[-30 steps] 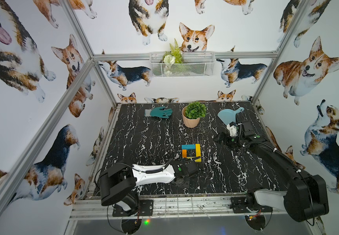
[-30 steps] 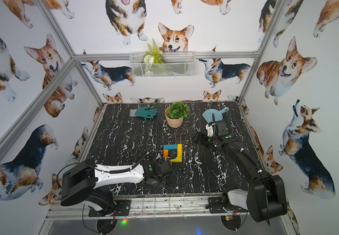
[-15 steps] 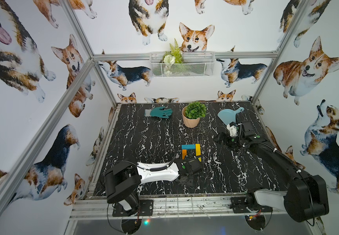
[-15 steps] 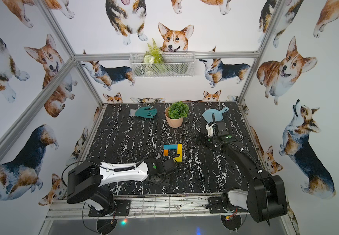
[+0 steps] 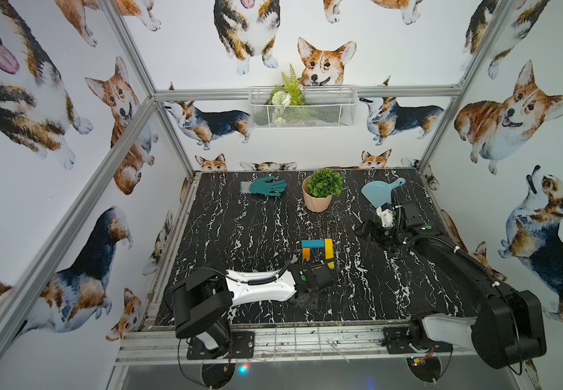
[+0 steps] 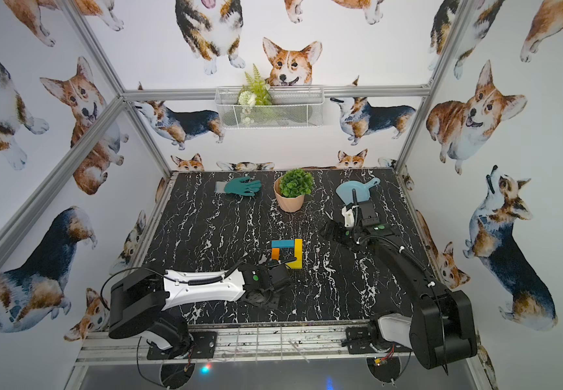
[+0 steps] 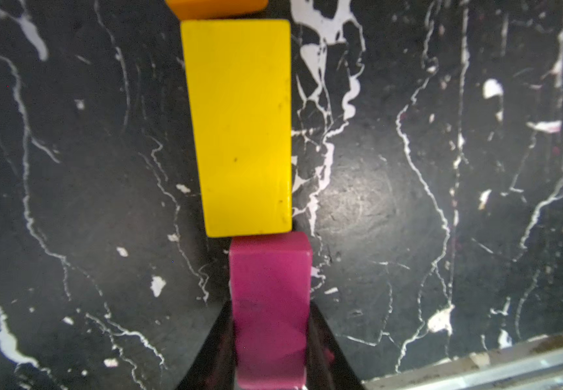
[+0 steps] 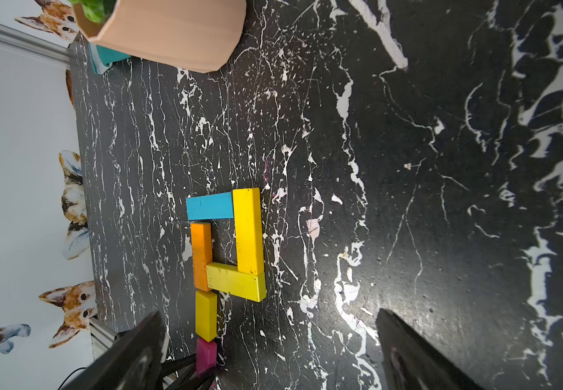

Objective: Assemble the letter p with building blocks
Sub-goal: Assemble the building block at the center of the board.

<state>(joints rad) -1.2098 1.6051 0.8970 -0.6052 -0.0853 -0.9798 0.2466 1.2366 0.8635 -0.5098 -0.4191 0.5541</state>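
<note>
Reaching further in, the left gripper pinches the pink block, whose end now touches the yellow stem block off to one side, so this last stem piece likely needs nudging straight, then letting go; the right gripper hangs spread wide.

A black marble-patterned table stands inside walls papered with corgis. Along its far edge sit a teal glove, a potted green plant (peach-coloured pot) and a light-blue dustpan. A white wire basket holding ferns hangs on the back wall.
</note>
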